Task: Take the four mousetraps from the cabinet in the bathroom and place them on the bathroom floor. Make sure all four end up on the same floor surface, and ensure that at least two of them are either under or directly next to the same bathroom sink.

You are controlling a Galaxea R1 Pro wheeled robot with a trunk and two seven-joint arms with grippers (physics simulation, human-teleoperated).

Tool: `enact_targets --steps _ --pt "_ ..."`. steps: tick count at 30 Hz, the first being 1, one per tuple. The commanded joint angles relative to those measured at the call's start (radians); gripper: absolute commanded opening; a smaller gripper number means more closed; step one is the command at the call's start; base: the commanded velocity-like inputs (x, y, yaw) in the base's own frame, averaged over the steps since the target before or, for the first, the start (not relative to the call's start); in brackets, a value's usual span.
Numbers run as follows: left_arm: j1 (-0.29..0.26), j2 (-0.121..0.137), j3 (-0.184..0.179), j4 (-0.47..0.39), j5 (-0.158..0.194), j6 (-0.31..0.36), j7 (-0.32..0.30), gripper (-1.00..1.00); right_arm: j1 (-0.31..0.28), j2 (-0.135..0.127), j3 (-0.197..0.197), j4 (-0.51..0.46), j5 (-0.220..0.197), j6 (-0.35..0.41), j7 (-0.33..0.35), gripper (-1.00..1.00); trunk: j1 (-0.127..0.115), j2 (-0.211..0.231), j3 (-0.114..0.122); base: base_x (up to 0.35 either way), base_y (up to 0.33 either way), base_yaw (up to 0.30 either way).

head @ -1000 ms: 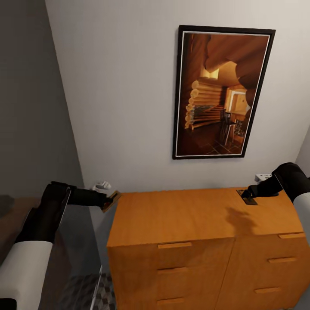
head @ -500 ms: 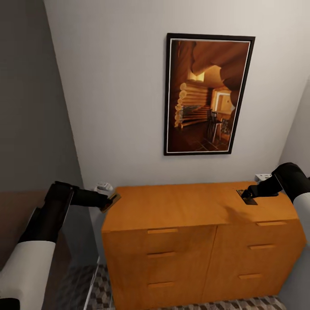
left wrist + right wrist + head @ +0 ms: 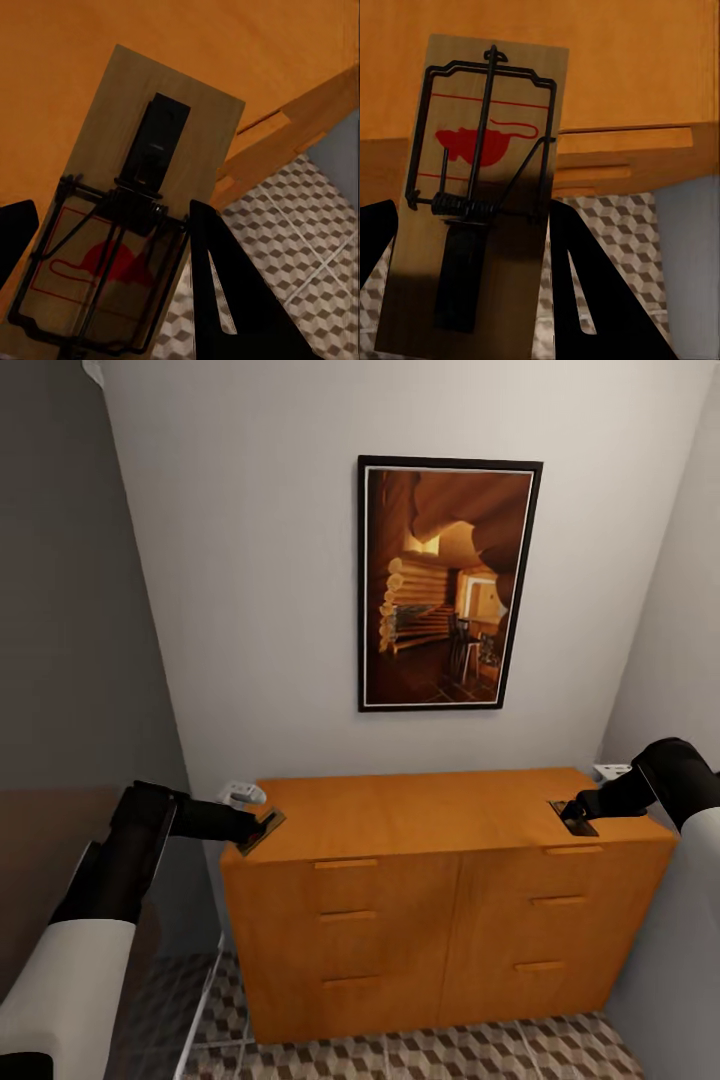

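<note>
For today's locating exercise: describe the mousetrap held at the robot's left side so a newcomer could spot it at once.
Find the orange-brown cabinet below the framed picture. At its top left corner the left gripper holds a tan mousetrap, beside a small white wall fitting. The other mousetrap sits at the opposite corner, in the right gripper.

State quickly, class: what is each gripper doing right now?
Left gripper: shut on a mousetrap over the cabinet's left end.
Right gripper: shut on another mousetrap over its right end.
</note>
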Motion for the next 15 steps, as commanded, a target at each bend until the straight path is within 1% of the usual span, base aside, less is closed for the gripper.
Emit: enact_targets --steps 1,11,15 --pt "-0.001 -0.001 0.001 -0.001 -0.009 0.008 -0.014 -1.00 -0.001 0.001 -0.006 -0.001 0.008 0.004 0.006 -1.00 0.000 -0.001 -0.001 -0.247 -0.188 0.000" --pt "-0.001 -0.002 0.001 -0.002 -0.009 0.008 -0.014 -1.00 -0.001 0.001 -0.006 -0.001 0.008 0.004 0.006 -1.00 0.000 -0.001 -0.001 -0.247 -0.189 0.000" --pt "-0.001 -0.002 0.002 -0.029 -0.008 0.008 -0.014 -1.00 -0.001 0.001 -0.006 -0.001 0.009 0.004 0.006 -1.00 0.000 -0.001 -0.001 -0.247 -0.194 0.000"
